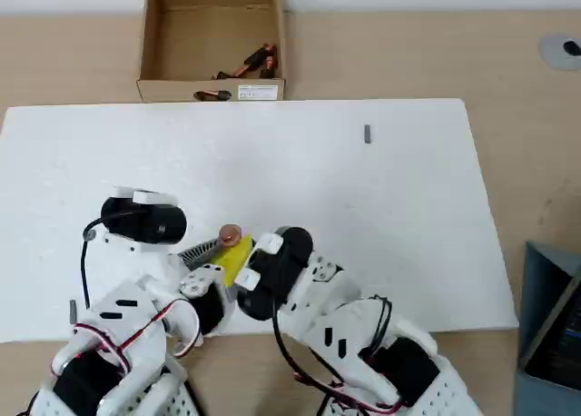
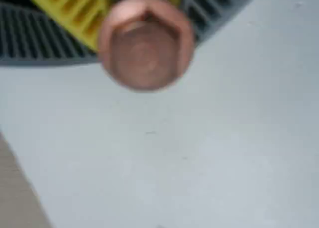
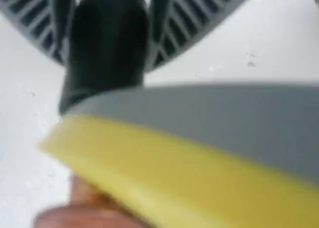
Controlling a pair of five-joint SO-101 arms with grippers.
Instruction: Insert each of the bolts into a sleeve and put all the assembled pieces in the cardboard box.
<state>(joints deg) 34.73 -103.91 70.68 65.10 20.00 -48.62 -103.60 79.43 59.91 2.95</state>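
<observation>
A copper bolt (image 2: 144, 51) sits head-on between a yellow finger (image 2: 75, 9) and a grey one; my left gripper (image 2: 144, 14) is shut on it. In the high view the bolt (image 1: 230, 234) is at the near middle of the white mat (image 1: 363, 234), where the left gripper (image 1: 223, 247) meets the right arm (image 1: 281, 266). My right gripper (image 3: 107, 44) is shut on a black sleeve (image 3: 104, 54). The left gripper's grey and yellow finger (image 3: 199, 153) crosses just in front of the sleeve. The cardboard box (image 1: 163, 91) at the far edge holds assembled pieces (image 1: 250, 66).
A small dark part (image 1: 367, 133) lies alone on the far right of the mat, and another (image 1: 73, 311) lies by the near left edge. A grey bin (image 1: 549, 316) stands off the mat at the right.
</observation>
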